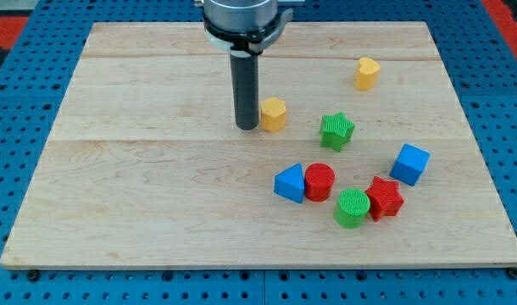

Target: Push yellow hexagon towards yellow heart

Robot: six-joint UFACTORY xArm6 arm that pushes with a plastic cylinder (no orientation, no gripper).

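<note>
The yellow hexagon (274,113) sits a little above the board's middle. The yellow heart (367,74) lies towards the view's upper right, well apart from the hexagon. My tip (247,127) rests on the board just left of the yellow hexagon, close to its left side; contact cannot be told. The dark rod rises straight up from the tip to the arm's mount at the view's top.
A green star (336,130) lies right of the hexagon. Lower right are a blue triangle (289,183), a red cylinder (319,181), a green cylinder (353,207), a red star (384,197) and a blue cube (409,163). The wooden board (157,195) ends in blue pegboard.
</note>
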